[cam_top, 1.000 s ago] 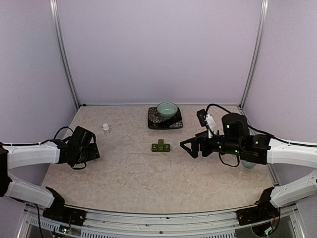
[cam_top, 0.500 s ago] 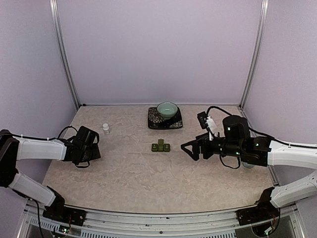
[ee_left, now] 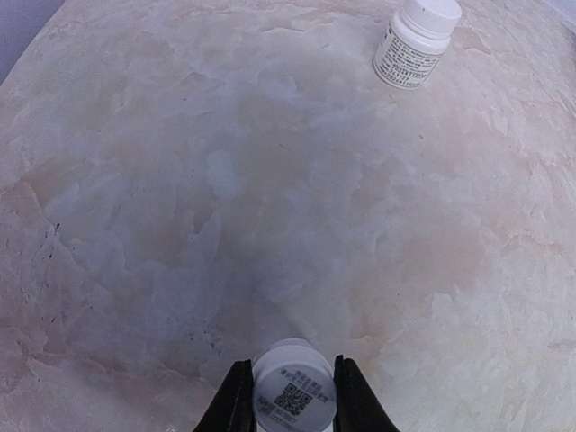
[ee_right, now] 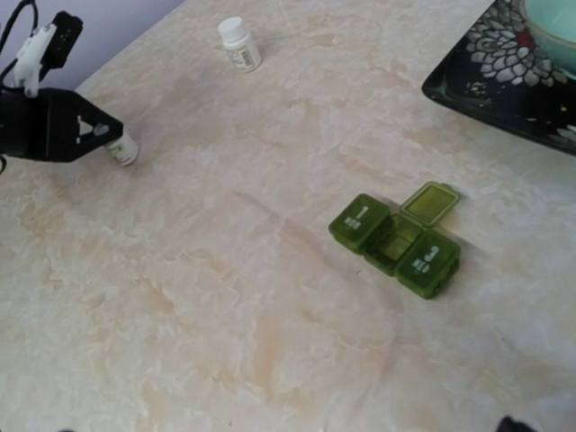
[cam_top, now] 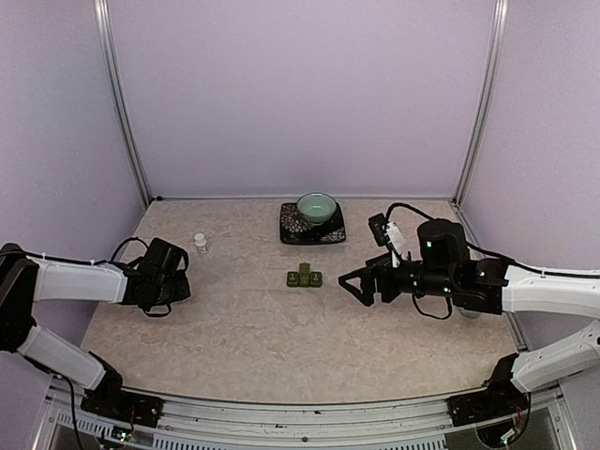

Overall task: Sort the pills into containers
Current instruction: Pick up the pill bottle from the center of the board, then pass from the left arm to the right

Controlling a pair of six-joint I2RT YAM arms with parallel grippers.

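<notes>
The containers (cam_top: 304,277) are a dark green strip of three joined compartments near the table's middle. In the right wrist view the containers (ee_right: 396,238) have the middle lid flipped open and the lids marked 1 and 3 closed. My left gripper (ee_left: 292,385) is shut on a small white pill bottle (ee_left: 293,389) standing upright on the table, QR label facing the camera. That same bottle (ee_right: 122,148) pokes out of the left gripper (ee_right: 112,139) at far left. My right gripper (cam_top: 355,285) hangs open and empty, right of the containers. No loose pills show.
A second white pill bottle (cam_top: 200,242) stands upright behind the left gripper, also in the left wrist view as the capped bottle (ee_left: 417,40). A teal bowl (cam_top: 317,205) sits on a black patterned tray (cam_top: 292,230) at the back centre.
My left gripper has reached slightly forward and its jaws have closed onto the small white bottle. The right arm has drifted a little left toward the containers, jaws still wide.
</notes>
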